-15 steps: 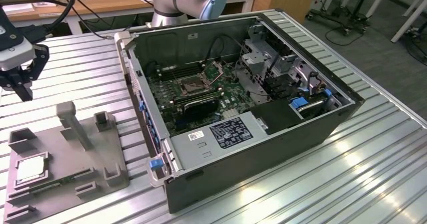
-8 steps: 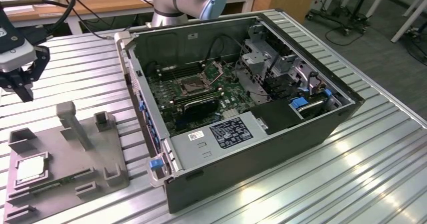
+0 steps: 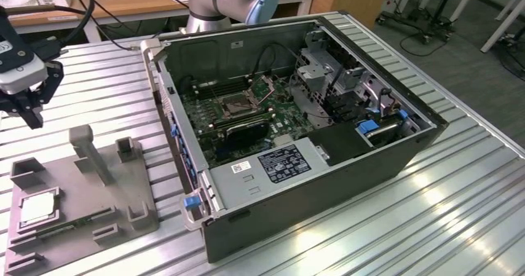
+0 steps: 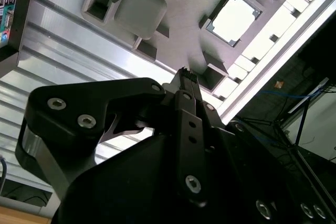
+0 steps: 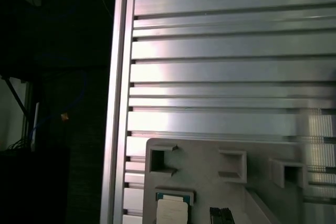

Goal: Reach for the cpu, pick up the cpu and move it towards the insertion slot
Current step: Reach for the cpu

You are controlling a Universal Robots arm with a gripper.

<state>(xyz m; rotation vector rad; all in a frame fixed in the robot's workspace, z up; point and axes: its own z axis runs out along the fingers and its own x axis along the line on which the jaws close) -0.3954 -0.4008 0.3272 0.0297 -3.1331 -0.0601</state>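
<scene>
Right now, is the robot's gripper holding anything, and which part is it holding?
Nothing is held. The gripper hangs apart from the cpu, which lies flat in its recess in the grey tray.

Open air lies between the tool [image 3: 24, 113] and the cpu [image 3: 37, 208]; grey fixture posts [image 3: 88, 150] stand beside.

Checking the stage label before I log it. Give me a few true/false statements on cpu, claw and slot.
1. The cpu lies in a recess of the grey fixture. True.
2. The claw grips the cpu. False: it hovers above the slatted table, apart from the cpu.
3. The computer case is open, with the insertion slot exposed. True.
4. The cpu sits in the insertion slot. False: it is in the fixture, outside the case.
</scene>
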